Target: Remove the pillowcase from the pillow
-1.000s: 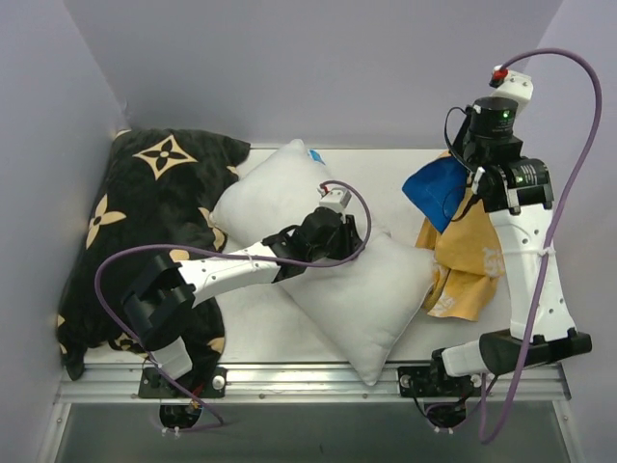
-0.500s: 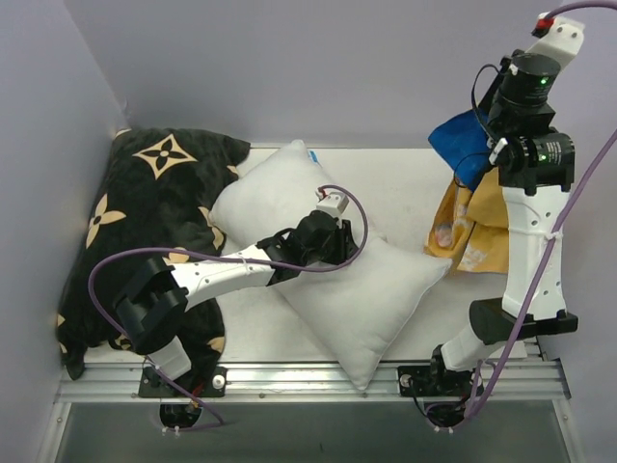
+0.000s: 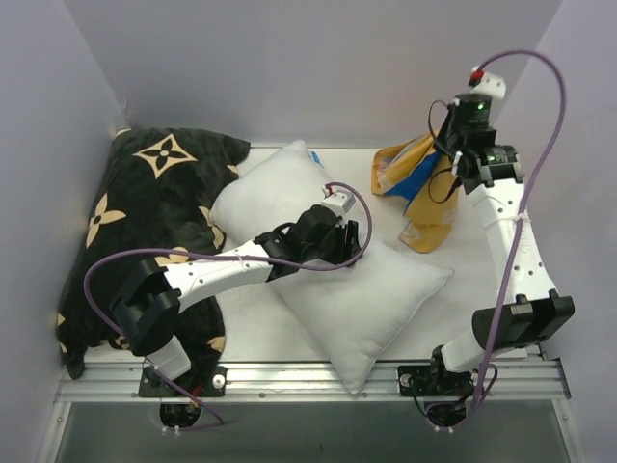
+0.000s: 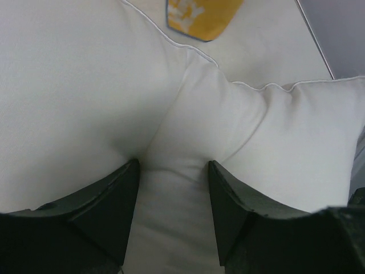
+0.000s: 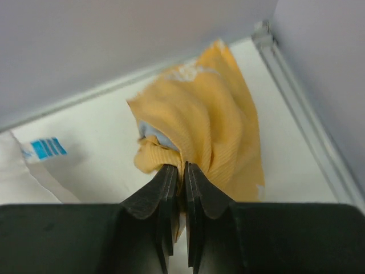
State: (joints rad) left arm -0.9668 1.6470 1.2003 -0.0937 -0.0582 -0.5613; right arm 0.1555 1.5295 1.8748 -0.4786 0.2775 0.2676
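The white pillow (image 3: 376,289) lies bare across the middle of the table, folded at its waist. My left gripper (image 3: 333,249) is open around a ridge of the pillow (image 4: 85,85), its jaws (image 4: 172,165) sunk into creases on both sides. My right gripper (image 3: 449,166) is shut on the pillowcase (image 3: 413,183). The pillowcase is bunched, orange-yellow with some blue showing, and hangs free of the pillow at the back right. In the right wrist view the jaws (image 5: 184,165) pinch the orange cloth (image 5: 217,114). A corner of the pillowcase (image 4: 199,17) shows in the left wrist view.
A black pillow with tan flower marks (image 3: 154,222) fills the left side. The pillow's blue tag (image 3: 313,154) sits at its far corner. The white table (image 3: 472,260) ends at a metal rail (image 3: 289,376) in front, with walls behind and at both sides.
My right arm lifted the pillowcase up at the right, then swung it left towards the back middle. The left gripper has stayed on the pillow.
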